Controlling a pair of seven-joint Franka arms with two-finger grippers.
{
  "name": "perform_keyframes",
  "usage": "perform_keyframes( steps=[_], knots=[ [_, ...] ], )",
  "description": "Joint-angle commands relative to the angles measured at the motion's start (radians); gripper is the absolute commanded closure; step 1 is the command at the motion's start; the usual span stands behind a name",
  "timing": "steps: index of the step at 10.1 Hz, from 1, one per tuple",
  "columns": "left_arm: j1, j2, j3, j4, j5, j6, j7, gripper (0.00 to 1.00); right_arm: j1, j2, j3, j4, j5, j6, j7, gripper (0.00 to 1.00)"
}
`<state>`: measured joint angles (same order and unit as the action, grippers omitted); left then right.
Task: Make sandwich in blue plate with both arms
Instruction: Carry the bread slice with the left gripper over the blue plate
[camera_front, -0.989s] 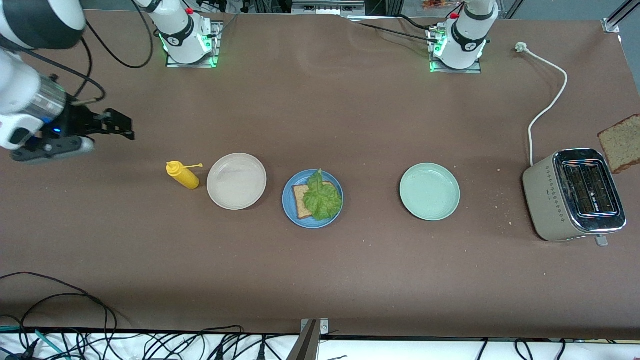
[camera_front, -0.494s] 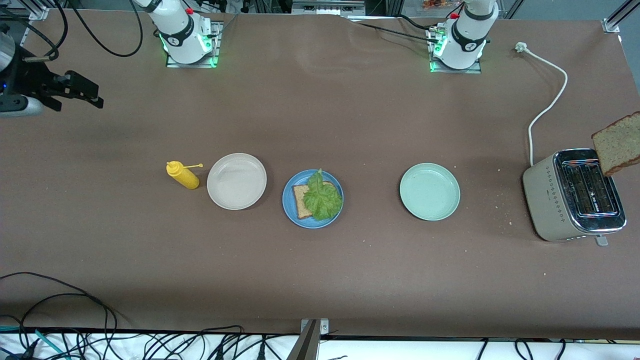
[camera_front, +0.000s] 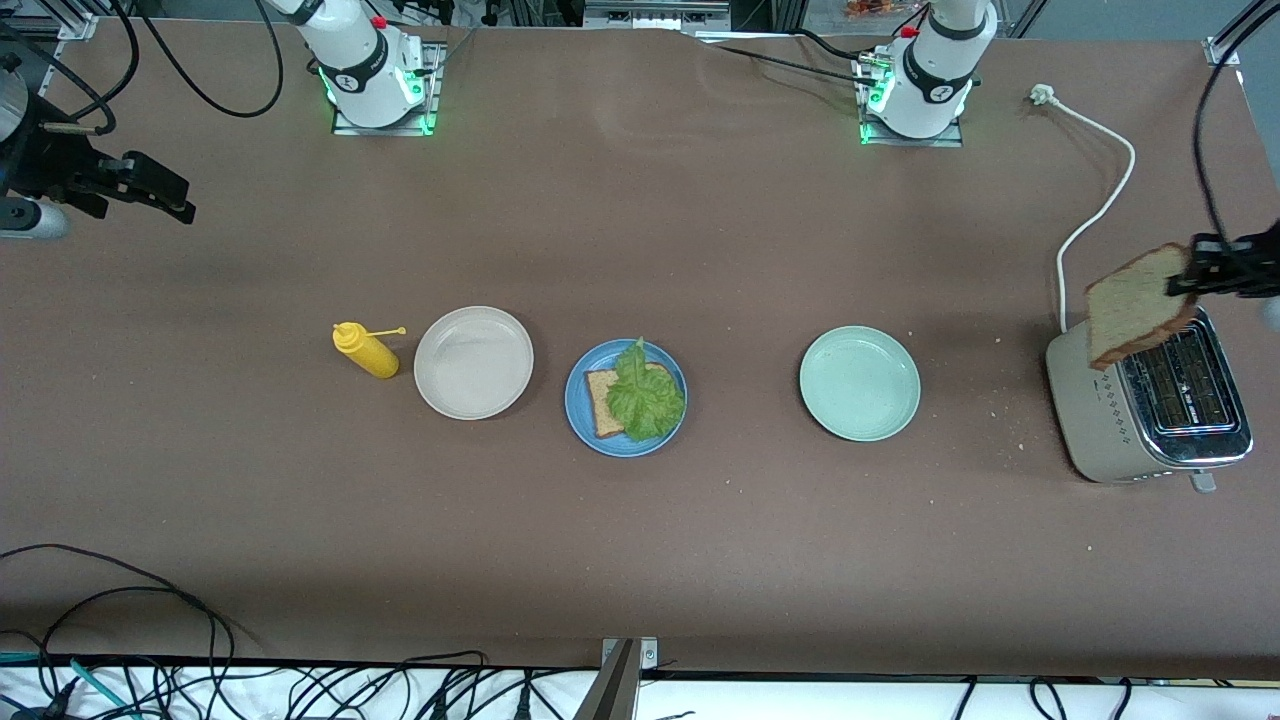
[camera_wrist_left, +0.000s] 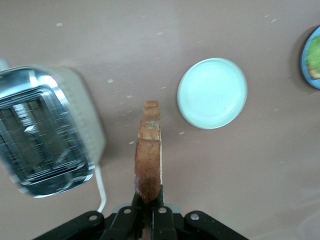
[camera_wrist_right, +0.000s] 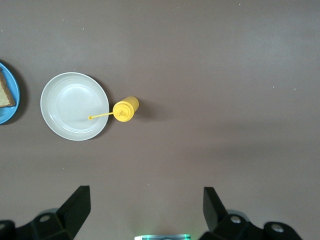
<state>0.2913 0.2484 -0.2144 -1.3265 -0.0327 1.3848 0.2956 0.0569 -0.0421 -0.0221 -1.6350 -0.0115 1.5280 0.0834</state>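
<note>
- Left tool (camera_front: 1190, 277), clamped tight on a square brown wholegrain bread slice (camera_front: 1138, 306), hangs over the silver toaster (camera_front: 1150, 400) at the left arm's end of the brown table (camera_front: 640, 550).
- Right tool (camera_front: 165, 192), fingers spread wide and holding nothing, waits high over the right arm's end.
- The round blue plate (camera_front: 578, 415) at mid-table carries a second bread slice (camera_front: 600, 405) topped with a ruffled green lettuce leaf (camera_front: 645, 395).

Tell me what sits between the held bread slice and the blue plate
The pale green plate, alone on the table between the bread slice in the left gripper and the blue plate, front view.
</note>
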Motion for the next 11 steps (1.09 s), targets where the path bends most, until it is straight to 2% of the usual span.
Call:
perform_keyframes(
  steps=[1,5,7,9,11],
  knots=[
    [-0.110,-0.075,0.006,-0.147,-0.132,0.117,-0.220,1.00,0.000,0.013,0.008,0.023,-0.010,0.000,0.021,0.00],
    [-0.239,-0.020,0.006,-0.267,-0.439,0.350,-0.357,1.00,-0.006,0.014,0.002,0.015,-0.007,-0.015,0.019,0.00],
    [-0.320,0.052,0.006,-0.260,-0.533,0.414,-0.392,1.00,-0.003,0.014,0.004,0.018,-0.007,-0.014,0.021,0.00],
    [-0.412,0.148,0.006,-0.241,-0.680,0.479,-0.392,1.00,-0.002,0.013,0.007,0.018,-0.005,-0.015,0.021,0.00],
    [-0.509,0.228,0.006,-0.223,-0.717,0.607,-0.386,1.00,-0.002,0.013,0.007,0.018,-0.007,-0.017,0.021,0.00]
  ],
)
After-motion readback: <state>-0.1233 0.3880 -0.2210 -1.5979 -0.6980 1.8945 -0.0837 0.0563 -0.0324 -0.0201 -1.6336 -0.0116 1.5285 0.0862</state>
